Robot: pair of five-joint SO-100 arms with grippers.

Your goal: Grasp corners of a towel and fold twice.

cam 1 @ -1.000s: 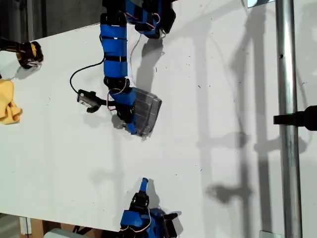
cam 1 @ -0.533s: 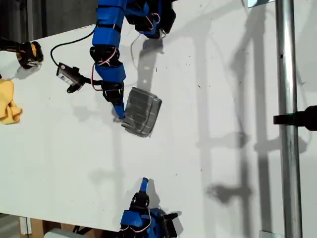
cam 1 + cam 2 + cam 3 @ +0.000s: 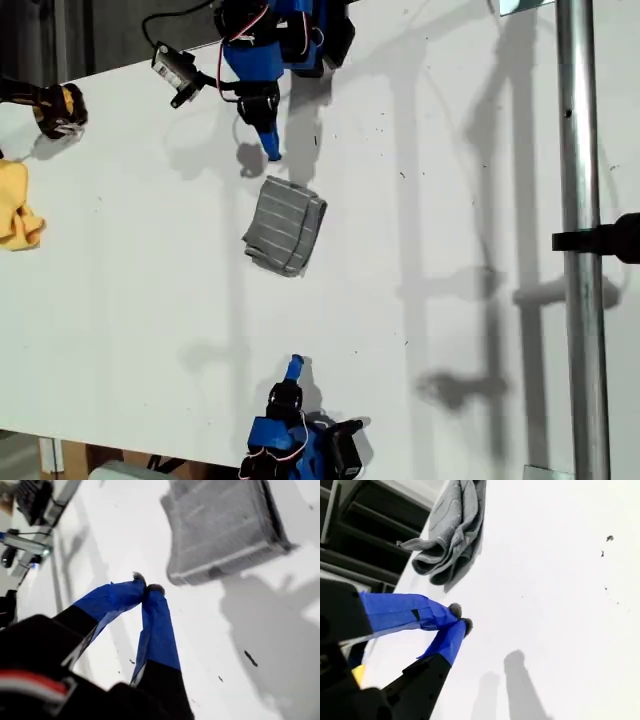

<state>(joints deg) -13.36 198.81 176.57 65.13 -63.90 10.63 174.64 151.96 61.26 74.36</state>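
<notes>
Both blue-taped grippers stand pinched closed and empty: your first gripper [image 3: 146, 588] hangs just above the folded grey white-striped fabric towel [image 3: 285, 226], your second gripper [image 3: 460, 618] waits well apart near the white table [image 3: 450, 200] edge at the exterior view's bottom.

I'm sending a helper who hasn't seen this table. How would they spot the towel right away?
Look at the white table in the exterior view, between the two blue arms. The towel lies folded there: a grey packet with thin pale stripes, unlike the crumpled yellow cloth at that view's left edge.
</notes>
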